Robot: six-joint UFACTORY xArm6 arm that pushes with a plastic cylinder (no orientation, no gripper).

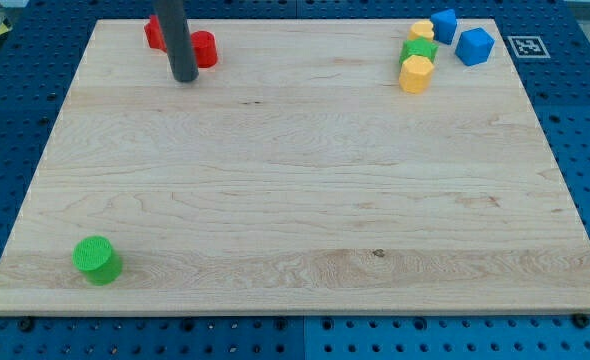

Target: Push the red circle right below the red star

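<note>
Moving our tip (185, 78) near the board's top-left corner, we have no claw, only a plain dark rod. The red circle (205, 48), a smooth squat cylinder, sits just up and to the view's right of our tip; the red star (153, 33) lies up-left, half hidden behind the rod. Board (295, 200) is pale grained wood.

You see the rod (175, 35) cut off by the view's top, and it hides the middle of the red pair; the red star (154, 33) shows only a sliver at its left; the red circle (204, 49) is partly covered.
</note>
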